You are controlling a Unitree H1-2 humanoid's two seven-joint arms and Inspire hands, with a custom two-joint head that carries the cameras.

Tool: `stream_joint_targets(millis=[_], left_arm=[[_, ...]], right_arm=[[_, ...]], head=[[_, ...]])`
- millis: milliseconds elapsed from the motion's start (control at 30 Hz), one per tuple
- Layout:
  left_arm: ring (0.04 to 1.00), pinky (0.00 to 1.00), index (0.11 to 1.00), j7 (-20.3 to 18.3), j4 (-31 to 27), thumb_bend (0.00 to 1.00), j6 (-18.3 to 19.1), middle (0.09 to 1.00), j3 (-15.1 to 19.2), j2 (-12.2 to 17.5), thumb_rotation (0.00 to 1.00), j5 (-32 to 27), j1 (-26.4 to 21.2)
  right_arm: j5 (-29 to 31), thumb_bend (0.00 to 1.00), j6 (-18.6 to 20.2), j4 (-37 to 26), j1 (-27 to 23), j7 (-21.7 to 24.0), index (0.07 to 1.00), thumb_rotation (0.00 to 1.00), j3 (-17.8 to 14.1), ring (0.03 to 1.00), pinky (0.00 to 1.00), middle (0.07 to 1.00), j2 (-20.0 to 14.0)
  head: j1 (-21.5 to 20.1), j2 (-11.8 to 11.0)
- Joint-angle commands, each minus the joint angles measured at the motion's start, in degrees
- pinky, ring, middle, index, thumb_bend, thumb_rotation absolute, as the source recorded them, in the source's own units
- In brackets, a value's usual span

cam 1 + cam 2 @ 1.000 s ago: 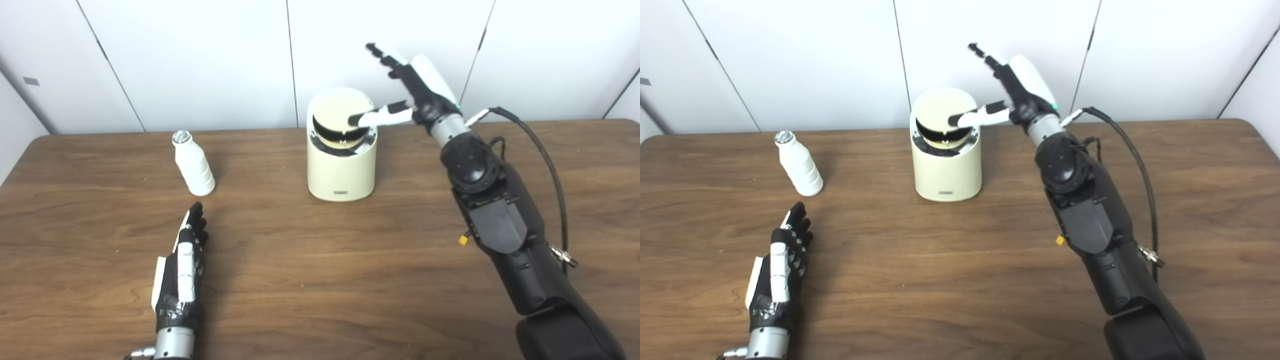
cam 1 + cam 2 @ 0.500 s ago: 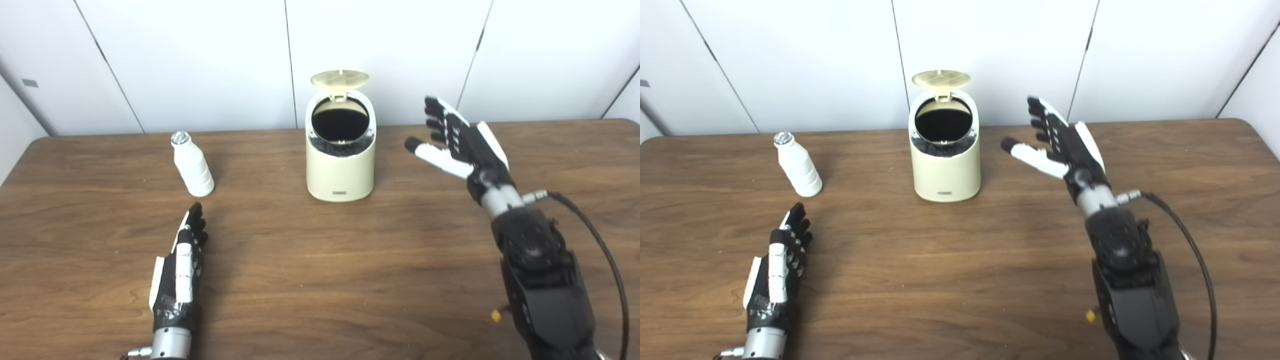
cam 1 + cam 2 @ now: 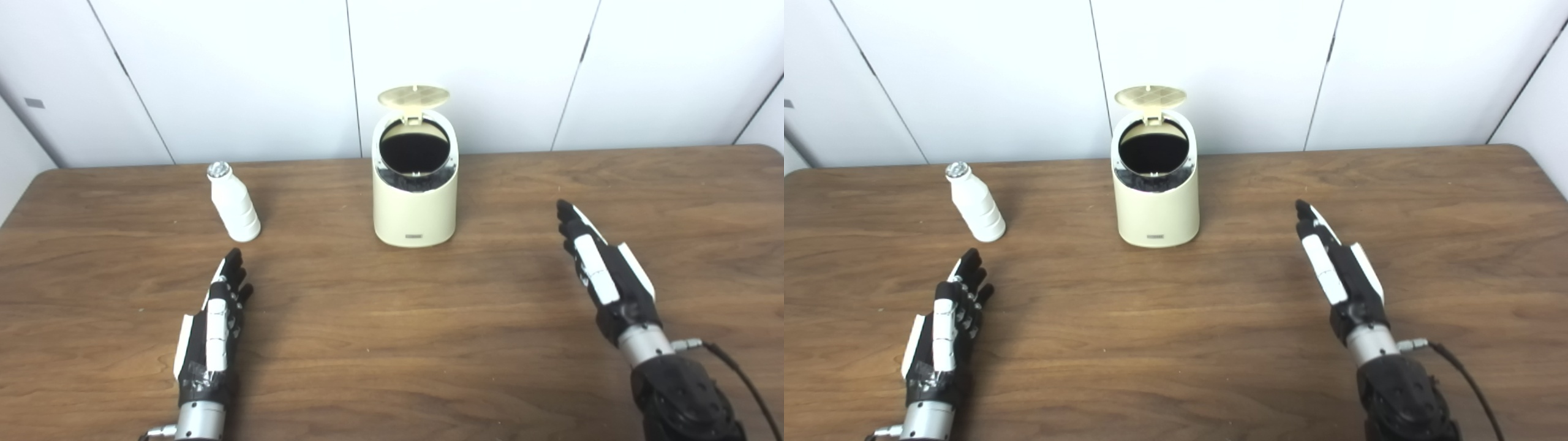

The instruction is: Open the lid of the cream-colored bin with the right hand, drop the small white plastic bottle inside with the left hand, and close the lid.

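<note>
Lid (image 3: 413, 97) stands up off the cream bin (image 3: 415, 202) at the table's (image 3: 392, 367) far middle, white bottle (image 3: 233, 202) upright well left, both flat, straight-fingered hands, left hand (image 3: 211, 327) and right hand (image 3: 603, 275), holding nothing, with wide bare wood between them.

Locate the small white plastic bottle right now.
The small white plastic bottle stands upright on the wooden table, left of the cream-colored bin and just beyond the left hand, untouched.
</note>
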Motion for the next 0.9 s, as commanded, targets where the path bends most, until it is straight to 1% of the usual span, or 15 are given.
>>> stream_joint_targets(millis=[0, 67, 167, 267, 333, 467, 600, 633, 700, 867], left_arm=[[1.000, 1.00, 0.978, 0.30, -0.96, 0.60, 0.60, 0.999, 0.35, 0.48, 0.99, -0.07, -0.58], [1.000, 1.00, 0.979, 0.26, -1.10, 0.59, 0.76, 0.999, 0.38, 0.54, 1.00, 0.05, -0.56], [1.000, 1.00, 0.981, 0.21, -1.26, 0.59, 0.88, 1.000, 0.38, 0.65, 1.00, 0.27, -0.52], [1.000, 1.00, 0.979, 0.16, -1.23, 0.58, 0.56, 1.000, 0.43, 0.57, 1.00, 0.14, -0.55], [1.000, 1.00, 0.974, 0.20, -1.51, 0.58, 0.81, 0.996, 0.43, 0.45, 1.00, 0.06, -0.50], [1.000, 1.00, 0.971, 0.19, -1.50, 0.59, 0.79, 0.991, 0.26, 0.07, 1.00, 0.08, -0.30], [0.996, 1.00, 0.971, -0.15, -0.21, 0.62, -1.17, 0.989, -0.30, -0.02, 0.98, 0.87, -0.41], [0.997, 1.00, 0.973, -0.19, 0.17, 0.62, -1.63, 0.992, -0.46, -0.05, 0.98, 1.13, -0.45], [0.996, 1.00, 0.971, 0.02, 0.76, 0.63, -2.16, 0.990, -0.77, -0.35, 0.98, 1.75, -0.47], [0.995, 1.00, 0.969, 0.95, 0.73, 0.62, -1.75, 0.985, -1.70, -1.58, 0.97, 3.96, -0.21]], right_arm=[[1.84, 0.58, -5.38, -1.38, -0.34, -0.91, 0.955, 0.97, -0.43, 0.981, 1.00, 0.974, 1.03], [2.82, 0.57, -6.63, -0.96, 0.53, -1.11, 0.963, 0.99, -0.52, 0.995, 1.00, 0.983, 1.93], [3.17, 0.58, -7.93, -0.88, 1.74, -1.50, 0.970, 1.00, -0.24, 1.000, 1.00, 0.988, 2.76], [5.35, 0.57, -11.00, 0.57, 2.99, -0.64, 0.977, 1.00, -0.44, 1.000, 1.00, 0.997, 3.02], [6.68, 0.58, -12.69, 1.48, 3.66, -0.49, 0.975, 1.00, -0.64, 1.000, 1.00, 1.000, 3.13], [7.99, 0.56, -14.66, 3.01, 4.02, -0.74, 0.973, 1.00, -1.08, 1.000, 1.00, 1.000, 2.77], [8.90, 0.55, -15.52, 4.12, 4.13, -0.45, 0.980, 1.00, -1.72, 1.000, 1.00, 1.000, 1.74], [9.16, 0.55, -15.48, 4.27, 4.13, -0.47, 0.984, 1.00, -1.92, 1.000, 1.00, 1.000, 1.53], [9.80, 0.55, -15.81, 4.97, 4.01, -0.43, 0.983, 1.00, -2.37, 1.000, 1.00, 1.000, 1.05], [11.32, 0.55, -16.85, 6.98, 3.68, 0.34, 0.994, 1.00, -2.73, 1.000, 1.00, 1.000, -0.37]], head=[[-0.01, 0.03], [0.03, 0.01], [0.10, -0.03], [0.14, 0.06], [1.14, 0.11], [5.42, -0.08], [10.74, -0.73], [11.46, -0.85], [14.28, -1.51], [18.03, -3.01]])
